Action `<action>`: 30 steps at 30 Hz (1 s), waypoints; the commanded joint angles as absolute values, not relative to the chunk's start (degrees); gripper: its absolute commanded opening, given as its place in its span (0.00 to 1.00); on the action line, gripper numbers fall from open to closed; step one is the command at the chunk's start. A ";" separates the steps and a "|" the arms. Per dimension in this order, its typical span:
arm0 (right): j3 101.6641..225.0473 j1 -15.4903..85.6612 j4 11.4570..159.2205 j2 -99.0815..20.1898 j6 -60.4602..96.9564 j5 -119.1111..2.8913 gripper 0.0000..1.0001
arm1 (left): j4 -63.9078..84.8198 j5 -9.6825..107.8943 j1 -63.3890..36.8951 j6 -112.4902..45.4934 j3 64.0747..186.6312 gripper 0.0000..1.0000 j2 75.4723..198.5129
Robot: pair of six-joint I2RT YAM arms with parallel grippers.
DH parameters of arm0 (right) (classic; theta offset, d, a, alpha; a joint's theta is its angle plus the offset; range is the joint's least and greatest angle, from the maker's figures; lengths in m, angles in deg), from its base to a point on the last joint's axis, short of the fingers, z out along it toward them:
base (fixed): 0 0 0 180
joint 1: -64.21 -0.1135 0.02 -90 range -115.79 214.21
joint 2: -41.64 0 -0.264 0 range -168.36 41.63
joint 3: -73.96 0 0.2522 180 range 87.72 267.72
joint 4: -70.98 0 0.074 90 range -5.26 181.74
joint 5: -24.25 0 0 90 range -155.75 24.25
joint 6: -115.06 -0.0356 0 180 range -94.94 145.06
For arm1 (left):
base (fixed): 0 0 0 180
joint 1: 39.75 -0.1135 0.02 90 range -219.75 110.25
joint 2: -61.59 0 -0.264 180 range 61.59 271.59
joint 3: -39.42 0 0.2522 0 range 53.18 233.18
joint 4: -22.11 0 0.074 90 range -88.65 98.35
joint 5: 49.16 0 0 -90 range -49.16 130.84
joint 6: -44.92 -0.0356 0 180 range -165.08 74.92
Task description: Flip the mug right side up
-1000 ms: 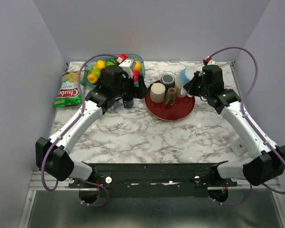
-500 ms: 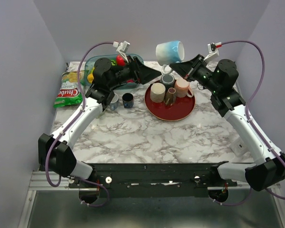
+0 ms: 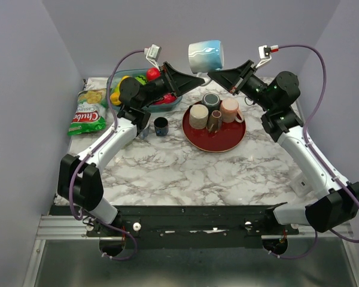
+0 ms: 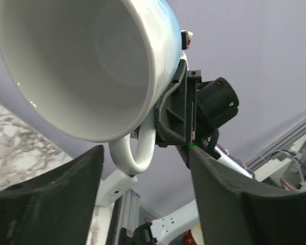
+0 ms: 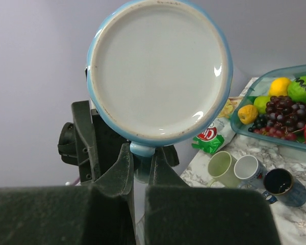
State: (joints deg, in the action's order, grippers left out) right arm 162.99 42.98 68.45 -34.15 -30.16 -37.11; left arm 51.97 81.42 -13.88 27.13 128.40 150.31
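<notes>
The white and blue mug [image 3: 204, 55] hangs on its side high above the red plate [image 3: 224, 141], mouth toward the left arm. My right gripper [image 3: 213, 74] is shut on its handle. In the right wrist view the mug's base [image 5: 160, 71] faces me and the handle [image 5: 142, 149] is pinched between my fingers. My left gripper [image 3: 198, 77] is open just left of the mug. In the left wrist view the mug's mouth [image 4: 81, 66] fills the top and the handle [image 4: 136, 153] hangs between the spread jaws without touching them.
The red plate holds a beige cup [image 3: 198, 116], a pink mug [image 3: 230, 109], a dark cup [image 3: 211, 100] and a brown cup [image 3: 215, 120]. A fruit tray [image 3: 124, 76], a chips bag [image 3: 88, 112] and small cups [image 3: 161, 125] sit at the back left.
My right gripper has lifted the mug, already in the air, higher above the plate. My left gripper has risen from the small cups and now points at the mug.
</notes>
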 commanded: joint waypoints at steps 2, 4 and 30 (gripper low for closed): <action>162.61 42.50 59.26 -33.33 -31.45 -34.37 0.01 | 59.50 82.06 -13.99 32.53 130.61 0.59 152.81; 161.91 42.50 59.17 -33.42 -31.36 -34.11 0.01 | 60.90 82.42 -13.99 34.45 130.18 0.51 153.87; 157.95 42.59 85.17 -31.23 -15.37 -44.47 1.00 | -4.86 60.73 -14.70 -11.13 137.73 0.00 141.05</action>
